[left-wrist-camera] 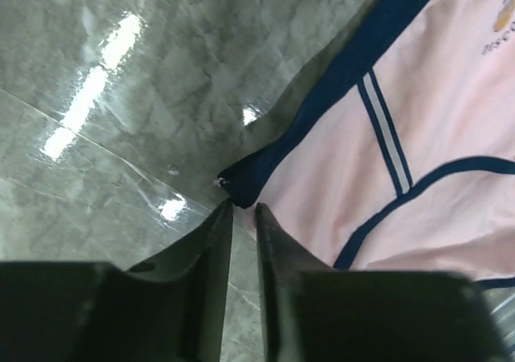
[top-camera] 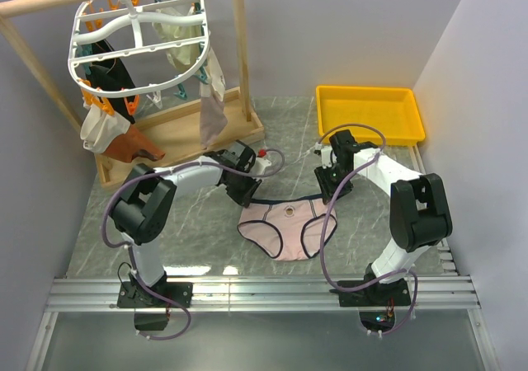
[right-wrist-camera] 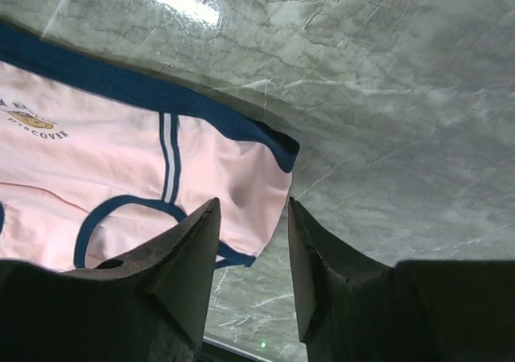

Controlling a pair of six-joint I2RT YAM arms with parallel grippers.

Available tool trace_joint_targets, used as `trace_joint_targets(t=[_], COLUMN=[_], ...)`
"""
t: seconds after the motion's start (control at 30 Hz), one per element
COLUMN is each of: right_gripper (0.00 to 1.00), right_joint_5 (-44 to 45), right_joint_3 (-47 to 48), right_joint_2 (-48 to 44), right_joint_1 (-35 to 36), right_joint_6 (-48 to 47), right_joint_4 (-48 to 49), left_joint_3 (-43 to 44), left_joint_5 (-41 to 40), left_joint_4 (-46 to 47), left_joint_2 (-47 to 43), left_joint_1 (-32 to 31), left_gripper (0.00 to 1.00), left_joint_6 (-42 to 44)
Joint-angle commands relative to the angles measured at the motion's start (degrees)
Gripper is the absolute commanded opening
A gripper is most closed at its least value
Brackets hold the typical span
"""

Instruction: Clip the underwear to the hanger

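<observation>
The underwear point(top-camera: 287, 227), pale pink with navy trim, lies flat on the table between the two arms. My left gripper point(top-camera: 245, 196) is low at its left waist corner. In the left wrist view its jaws point(left-wrist-camera: 244, 209) stand almost together with a bit of pink fabric and table showing in the slit, and the navy corner point(left-wrist-camera: 241, 181) lies just past the tips. My right gripper point(top-camera: 328, 191) is open at the right waist corner, and its fingers point(right-wrist-camera: 251, 209) straddle the pink edge point(right-wrist-camera: 241, 185) above it. The white hanger point(top-camera: 136, 45) hangs from the wooden rod at the back left, with orange and teal clips.
Cream and black garments point(top-camera: 107, 128) hang from the hanger, and one more point(top-camera: 213, 107) dangles at its right. The wooden frame's base point(top-camera: 177, 136) stands behind the left arm. A yellow tray point(top-camera: 369, 114) sits at the back right.
</observation>
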Motion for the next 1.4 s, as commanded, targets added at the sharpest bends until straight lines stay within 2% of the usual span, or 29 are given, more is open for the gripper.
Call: trace_joint_targets(t=[0.0,0.2,0.5,0.6,0.63,0.67,0.73,0.93,0.97,1.0,1.03,1.13,1.2,1.27,1.33,1.37], right_gripper=[0.47,0.46,0.46,0.46,0.46,0.47,0.48,0.57,0.59,0.63,0.73,0.91,0.97,0.98,0.99,0.99], right_joint_5=[0.56,0.21,-2.08,-2.69,-2.69,-2.52,-2.69,-0.86,-0.41,0.03,0.73,0.83,0.56,-2.93,-6.54,-8.30], right_joint_3=[0.38,2.23,9.25,11.27,11.72,12.16,13.74,15.68,15.33,14.19,13.49,10.50,9.27,9.17,9.35,9.44], right_joint_2=[-1.62,-0.65,-2.40,-5.12,-6.09,-7.14,-10.39,-20.23,-22.94,-24.54,-26.03,-31.05,-33.16,-33.78,-33.17,-31.95], right_joint_1=[-0.02,0.06,-0.11,-0.02,-0.11,-0.20,-1.08,-3.28,-3.54,-3.63,-3.98,-3.89,-3.89,-3.98,-3.89,-3.46], right_joint_6=[-0.52,0.18,1.15,1.41,1.59,1.76,1.85,1.77,1.50,1.59,1.68,2.55,3.26,2.83,1.07,0.19], right_joint_4=[-0.50,-0.24,-1.91,-2.17,-2.09,-2.00,-1.82,0.90,1.69,3.52,4.58,8.54,10.47,10.75,10.05,9.78], left_joint_3=[1.51,2.56,2.83,1.08,0.11,-1.72,-3.14,-5.08,-5.69,-5.96,-6.22,-6.75,-6.06,-3.95,-4.29,-3.94], left_joint_5=[-1.38,-3.05,-10.34,-10.35,-9.65,-7.03,-5.08,3.18,3.97,4.76,5.99,4.87,3.81,4.15,7.13,4.36], left_joint_4=[0.49,0.40,0.40,0.93,1.89,2.07,1.99,-1.00,-0.92,-1.00,-0.83,0.66,0.41,-0.56,-0.22,0.05], left_joint_2=[1.11,0.68,-1.61,-5.20,-6.78,-8.71,-14.86,-31.29,-36.19,-38.67,-41.31,-50.28,-54.41,-55.83,-58.38,-59.08], left_joint_1=[0.90,4.67,6.44,6.44,6.52,6.52,6.52,6.52,6.44,6.52,6.52,6.52,6.44,7.31,12.73,14.07], left_gripper=[0.19,0.00,0.02,0.28,0.41,0.47,0.72,0.80,0.93,0.95,0.99,0.99,0.99,0.99,0.99,0.99], left_joint_6=[0.11,1.43,5.91,7.49,8.71,9.33,10.57,11.45,11.01,10.05,9.00,1.45,-5.03,-10.76,-16.66,-18.68])
